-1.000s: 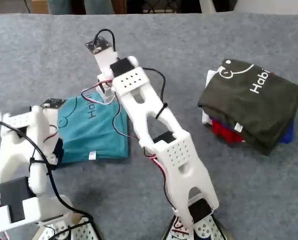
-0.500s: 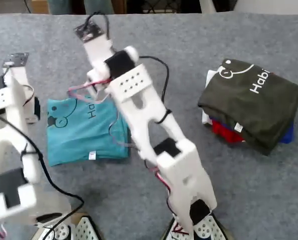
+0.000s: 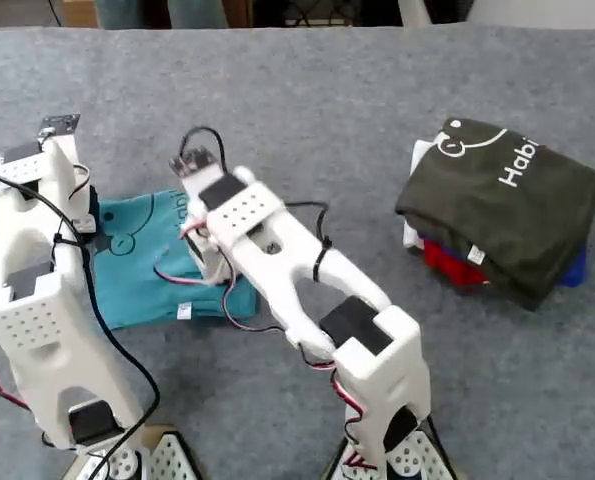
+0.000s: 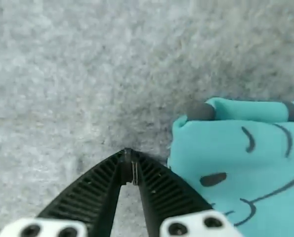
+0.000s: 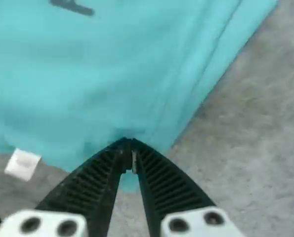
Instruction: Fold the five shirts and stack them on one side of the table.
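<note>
A folded teal shirt [image 3: 147, 275] lies flat on the grey table [image 3: 377, 90], left of centre. My left gripper [image 3: 85, 215] is shut at the shirt's far left corner; in the left wrist view its tips [image 4: 128, 159] rest over bare table just beside the teal shirt [image 4: 240, 163]. My right gripper [image 3: 212, 265] hangs over the shirt's right part. It is shut, with its tips [image 5: 127, 146] low above the teal cloth [image 5: 112, 74] near a folded edge; nothing shows between them.
A stack of folded shirts [image 3: 502, 205] sits at the right, a dark olive one on top with red, blue and white ones below. The right arm's long white links cross the middle of the table. A small white tag [image 5: 22, 163] lies at the teal shirt's near edge.
The left arm lifted off the shirt's left side, swung away, and came down at its far left corner. The right gripper drew back from the shirt's far edge to over its right part.
</note>
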Tool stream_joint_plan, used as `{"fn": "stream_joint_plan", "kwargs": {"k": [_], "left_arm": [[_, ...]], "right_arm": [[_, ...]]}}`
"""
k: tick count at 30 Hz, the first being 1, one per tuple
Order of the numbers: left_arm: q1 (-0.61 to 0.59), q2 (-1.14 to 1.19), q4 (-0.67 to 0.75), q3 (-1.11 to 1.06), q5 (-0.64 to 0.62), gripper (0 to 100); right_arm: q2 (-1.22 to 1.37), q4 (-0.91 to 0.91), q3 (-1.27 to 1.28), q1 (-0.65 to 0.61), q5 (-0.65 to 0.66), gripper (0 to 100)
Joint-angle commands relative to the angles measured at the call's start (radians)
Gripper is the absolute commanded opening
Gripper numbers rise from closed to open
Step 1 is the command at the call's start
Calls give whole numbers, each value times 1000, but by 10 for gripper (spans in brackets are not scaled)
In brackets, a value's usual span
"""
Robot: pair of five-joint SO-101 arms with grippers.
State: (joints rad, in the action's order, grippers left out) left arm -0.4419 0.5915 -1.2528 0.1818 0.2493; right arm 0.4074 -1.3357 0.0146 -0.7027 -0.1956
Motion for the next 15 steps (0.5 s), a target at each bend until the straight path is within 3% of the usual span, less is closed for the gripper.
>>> {"fn": "stream_joint_plan", "kwargs": {"k": [1,7,15], "left_arm": [[-10,20,14,36,0,29],[-12,17,12,54,20,29],[-91,-176,-262,231,60,29]], "right_arm": [[-58,130,127,-6,-11,15],[-113,118,104,-9,-11,15],[-357,81,-101,-5,-11,15]]}}
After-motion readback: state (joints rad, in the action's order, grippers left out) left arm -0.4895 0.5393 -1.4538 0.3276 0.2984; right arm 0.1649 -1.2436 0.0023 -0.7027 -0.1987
